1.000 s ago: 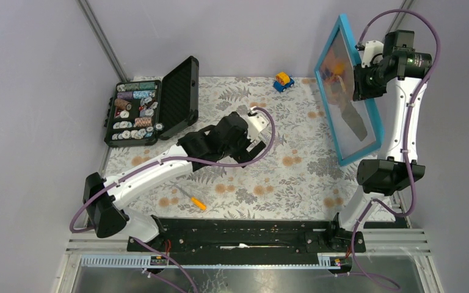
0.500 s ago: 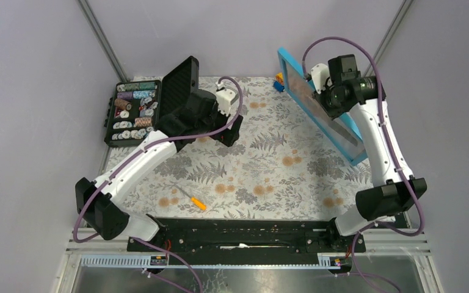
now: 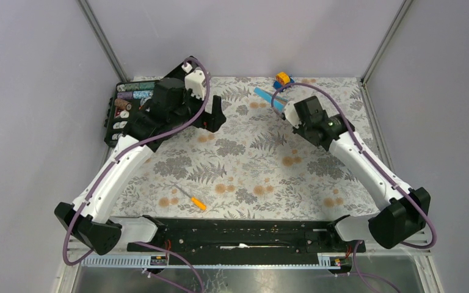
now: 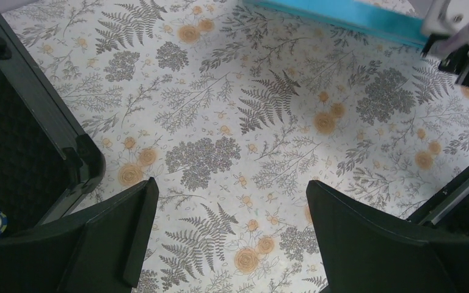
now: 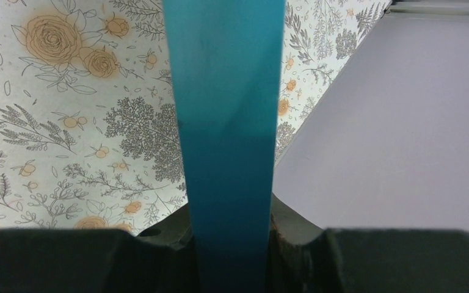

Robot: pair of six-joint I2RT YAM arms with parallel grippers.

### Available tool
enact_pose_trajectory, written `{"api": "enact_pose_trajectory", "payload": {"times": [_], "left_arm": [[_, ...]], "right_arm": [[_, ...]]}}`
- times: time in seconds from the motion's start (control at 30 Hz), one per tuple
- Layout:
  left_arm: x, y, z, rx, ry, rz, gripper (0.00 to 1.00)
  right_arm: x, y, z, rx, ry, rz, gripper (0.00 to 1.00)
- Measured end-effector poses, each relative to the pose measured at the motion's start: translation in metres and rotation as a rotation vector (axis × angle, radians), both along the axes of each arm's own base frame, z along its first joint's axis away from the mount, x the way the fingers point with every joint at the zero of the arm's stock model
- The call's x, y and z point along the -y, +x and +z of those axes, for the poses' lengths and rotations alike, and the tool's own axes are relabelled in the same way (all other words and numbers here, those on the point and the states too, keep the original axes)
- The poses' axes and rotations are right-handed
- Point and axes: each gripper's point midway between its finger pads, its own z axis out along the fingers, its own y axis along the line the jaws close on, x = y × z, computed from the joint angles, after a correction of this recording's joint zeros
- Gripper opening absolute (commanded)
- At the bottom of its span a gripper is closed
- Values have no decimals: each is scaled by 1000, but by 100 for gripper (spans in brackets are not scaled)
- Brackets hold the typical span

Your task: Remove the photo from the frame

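The frame [image 3: 267,96] shows only as a thin turquoise strip, edge-on, low over the cloth at the back centre. My right gripper [image 3: 285,107] is shut on its edge. In the right wrist view the turquoise edge [image 5: 226,91] runs straight up between the jaws of the right gripper [image 5: 231,244]. The photo is hidden. My left gripper [image 3: 215,119] is open and empty beside the poker chip case. In the left wrist view the left gripper [image 4: 232,195] hangs over bare floral cloth, and the frame's turquoise edge [image 4: 342,12] crosses the top.
The open black poker chip case [image 3: 131,113] sits at the back left, with its lid [image 4: 24,134] close to my left finger. A small blue and orange toy car [image 3: 283,78] stands behind the frame. An orange-handled screwdriver [image 3: 192,200] lies near the front.
The right arm has swung the frame from upright at the right side down to the back centre, now edge-on. The left arm has moved back and left to the case.
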Motion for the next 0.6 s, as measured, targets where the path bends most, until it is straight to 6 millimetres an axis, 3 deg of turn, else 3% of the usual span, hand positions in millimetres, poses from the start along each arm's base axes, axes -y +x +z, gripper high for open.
{"api": "enact_pose_trajectory", "payload": {"times": [0.23, 0.43, 0.6], "left_arm": [[-12, 6, 1, -11, -18, 44, 99], [-18, 10, -2, -28, -28, 69, 99], [-26, 14, -2, -48, -56, 96, 99]], "right_arm": [[-10, -9, -31, 75, -78, 41, 23], [-19, -13, -41, 101, -99, 52, 27], [-38, -21, -55, 107, -109, 82, 40]]}}
